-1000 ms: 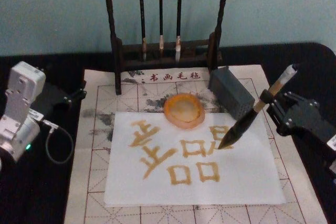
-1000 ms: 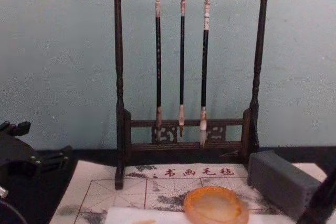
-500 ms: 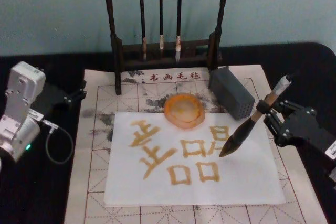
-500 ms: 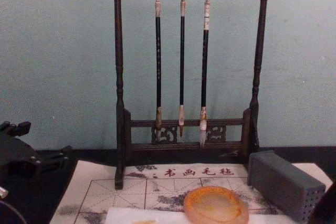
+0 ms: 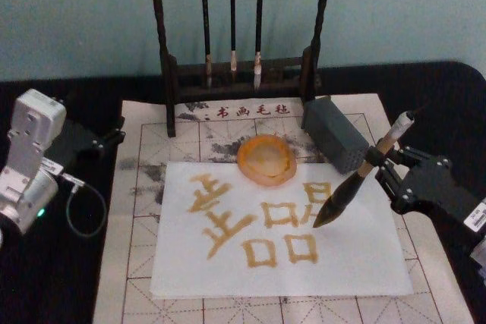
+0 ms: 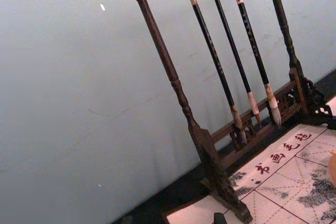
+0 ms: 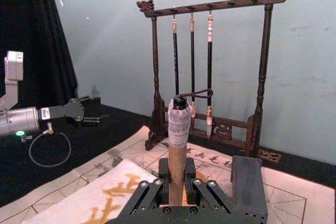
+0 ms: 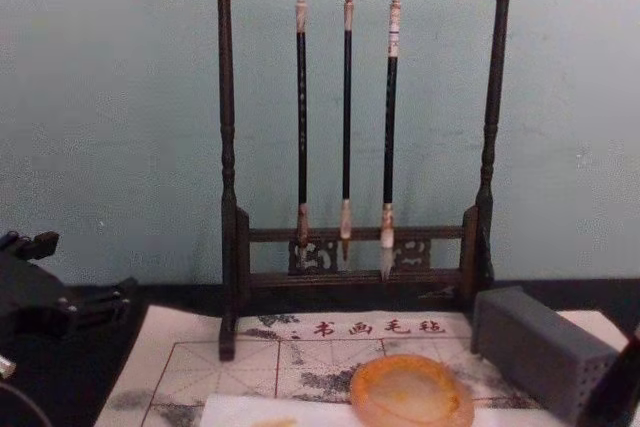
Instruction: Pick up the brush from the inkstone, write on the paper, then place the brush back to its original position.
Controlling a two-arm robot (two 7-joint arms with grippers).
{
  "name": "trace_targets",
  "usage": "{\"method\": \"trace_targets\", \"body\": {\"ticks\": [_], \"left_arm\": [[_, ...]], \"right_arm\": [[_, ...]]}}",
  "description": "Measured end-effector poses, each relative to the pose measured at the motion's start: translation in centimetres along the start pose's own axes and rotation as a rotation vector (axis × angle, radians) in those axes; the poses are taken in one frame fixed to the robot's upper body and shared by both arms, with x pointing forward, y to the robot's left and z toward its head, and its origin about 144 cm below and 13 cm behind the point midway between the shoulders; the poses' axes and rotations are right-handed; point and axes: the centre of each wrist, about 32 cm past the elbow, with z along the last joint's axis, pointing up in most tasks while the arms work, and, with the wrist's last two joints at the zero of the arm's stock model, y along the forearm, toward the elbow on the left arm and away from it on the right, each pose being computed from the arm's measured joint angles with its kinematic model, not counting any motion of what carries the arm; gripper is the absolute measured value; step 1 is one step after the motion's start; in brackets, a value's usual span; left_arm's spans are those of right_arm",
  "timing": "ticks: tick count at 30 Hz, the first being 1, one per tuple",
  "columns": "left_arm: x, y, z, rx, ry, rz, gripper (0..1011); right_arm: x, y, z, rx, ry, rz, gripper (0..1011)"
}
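With my right gripper (image 5: 377, 166) clamped on the large tan-handled calligraphy brush (image 5: 355, 185), its dark tip at the plain white paper sheet (image 5: 357, 263) beside amber characters (image 5: 220, 227), and my left gripper (image 5: 112, 136) parked aside, I judge writing nearly done, only the return to the round orange inkstone dish (image 5: 266, 159) remaining.

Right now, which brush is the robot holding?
The big tan brush, in the right gripper. Three thin black brushes hang on the rack; left gripper idles beside the mat.
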Motion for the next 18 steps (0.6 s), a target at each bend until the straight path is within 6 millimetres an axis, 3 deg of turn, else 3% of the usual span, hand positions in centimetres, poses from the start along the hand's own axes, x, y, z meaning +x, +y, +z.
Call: {"method": "trace_targets", "body": {"ticks": [18], "left_arm": [[0.0, 0.0, 0.0, 0.0, 0.0, 0.0, 1001]], "right_arm": [[-0.21, 0.07, -0.23, -0.009, -0.005, 0.002, 194]]}}
